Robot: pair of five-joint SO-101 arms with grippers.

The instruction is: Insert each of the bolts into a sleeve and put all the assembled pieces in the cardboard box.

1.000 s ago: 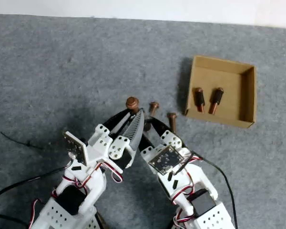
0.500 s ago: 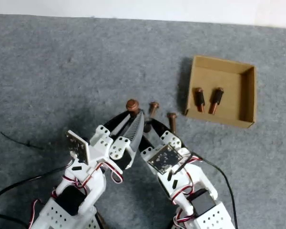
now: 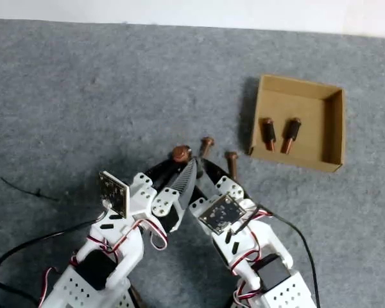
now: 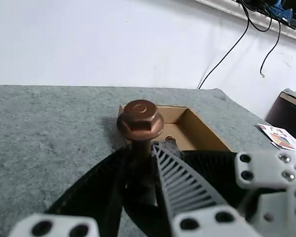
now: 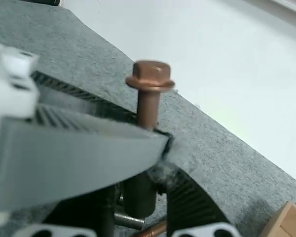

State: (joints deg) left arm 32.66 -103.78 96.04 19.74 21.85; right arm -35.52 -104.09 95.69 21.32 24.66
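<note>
Vertically, coppery hex bolt (image 4: 139, 121), dark sleeve (image 5: 138, 193)

Grey felt tabletop (image 3: 83, 83), white wall (image 4: 89, 39), dangling black cables (image 4: 222, 58)

- Grey felt mat (image 3: 83, 83) covers the whole table.
- White wall (image 3: 179, 9) runs along the far edge.
- Black cables (image 4: 246, 29) hang down the wall.

A copper bolt (image 4: 139, 121) with a flanged hex head stands upright, its shank entering a dark sleeve (image 5: 138, 190). A bare bolt (image 3: 206, 146) and a second bare bolt (image 3: 231, 162) lie on the worktop (image 3: 83, 96) near the cardboard box (image 3: 311, 112). The box holds two assembled pieces (image 3: 268, 133) (image 3: 291, 135) lying side by side.
</note>
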